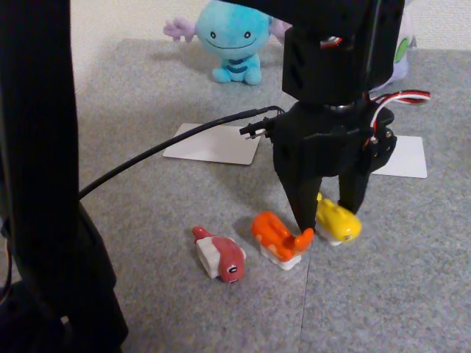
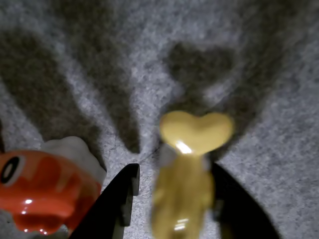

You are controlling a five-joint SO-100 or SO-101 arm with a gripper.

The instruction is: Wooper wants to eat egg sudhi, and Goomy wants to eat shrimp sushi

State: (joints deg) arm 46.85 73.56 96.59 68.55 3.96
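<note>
The yellow egg sudhi (image 1: 339, 221) lies on the grey carpet between the two black fingers of my gripper (image 1: 327, 217), which is closing around it. In the wrist view the left finger (image 2: 123, 199) keeps a small gap from the egg sudhi (image 2: 187, 169), while the right finger sits against it. The orange shrimp sushi (image 1: 278, 237) (image 2: 42, 191) rests just left of the gripper. Wooper (image 1: 232, 38), light blue and smiling, sits at the back. Goomy (image 1: 403, 44) peeks out pale behind the arm at the back right, mostly hidden.
A dark pink-red toy (image 1: 221, 257) lies left of the shrimp sushi. Two white cards (image 1: 213, 143) (image 1: 403, 156) lie flat on the carpet, one before each plush. A black cable (image 1: 162, 151) runs across the left. A dark post (image 1: 37, 184) fills the left edge.
</note>
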